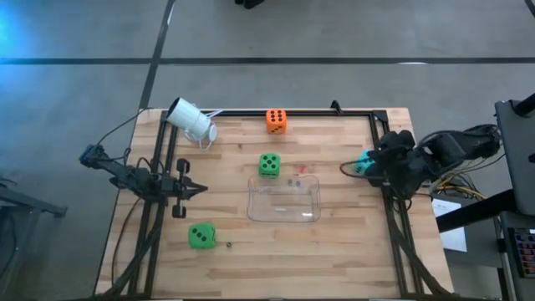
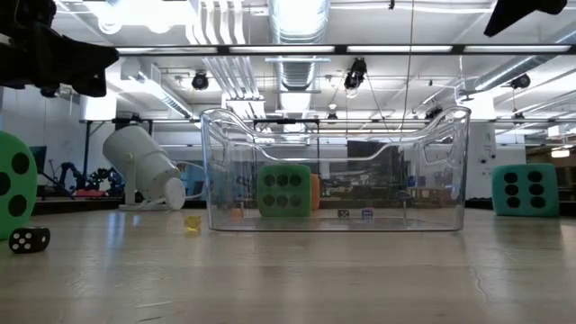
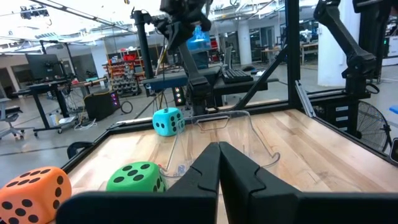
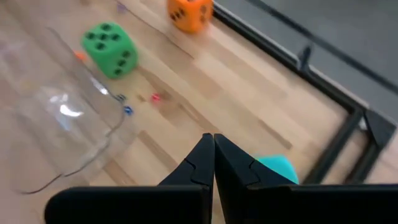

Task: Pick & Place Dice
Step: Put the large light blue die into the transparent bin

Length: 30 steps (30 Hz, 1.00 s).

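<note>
Four dice rest flat on the wooden table: an orange one (image 1: 276, 121) at the far edge, a green one (image 1: 268, 165) mid-table, a second green one (image 1: 201, 236) near the left front, and a teal one (image 1: 364, 159) at the right, partly under my right arm. My right gripper (image 1: 370, 153) is shut and hangs tilted downward above the teal die (image 4: 278, 168), clear of it. My left gripper (image 1: 201, 189) is also shut and stays level at the table's left, with nothing held (image 3: 219, 158).
A clear plastic tub (image 1: 284, 201) stands mid-table, just nearer than the middle green die. A white cylindrical lamp (image 1: 192, 121) lies at the far left corner. A tiny black die (image 2: 29, 239) and small coloured bits (image 4: 155, 97) lie on the wood. A black frame (image 1: 351, 112) borders the table.
</note>
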Each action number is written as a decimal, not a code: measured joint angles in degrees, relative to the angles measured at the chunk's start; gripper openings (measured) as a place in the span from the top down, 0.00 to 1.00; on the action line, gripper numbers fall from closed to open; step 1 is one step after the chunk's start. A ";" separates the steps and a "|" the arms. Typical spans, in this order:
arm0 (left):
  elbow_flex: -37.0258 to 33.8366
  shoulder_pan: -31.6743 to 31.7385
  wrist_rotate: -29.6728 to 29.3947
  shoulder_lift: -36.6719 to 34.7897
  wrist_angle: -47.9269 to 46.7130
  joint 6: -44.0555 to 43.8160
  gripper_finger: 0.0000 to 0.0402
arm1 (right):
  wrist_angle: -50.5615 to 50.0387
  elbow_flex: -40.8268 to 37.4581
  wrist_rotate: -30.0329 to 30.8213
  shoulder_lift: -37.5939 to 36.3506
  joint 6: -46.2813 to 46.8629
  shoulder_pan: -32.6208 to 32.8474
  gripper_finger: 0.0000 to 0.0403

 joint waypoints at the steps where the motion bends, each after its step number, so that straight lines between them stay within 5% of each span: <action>1: 0.01 0.00 0.00 0.00 0.02 0.00 0.97 | 0.01 -0.20 -1.03 0.43 -0.01 -1.70 0.98; 12: -0.01 0.00 0.00 0.00 0.02 0.01 0.97 | -0.01 -1.92 -5.77 4.48 -8.62 -14.78 0.98; 30: -0.01 0.00 0.00 0.00 0.00 -0.01 0.97 | 0.01 -1.92 -7.28 4.80 -8.69 -17.40 0.98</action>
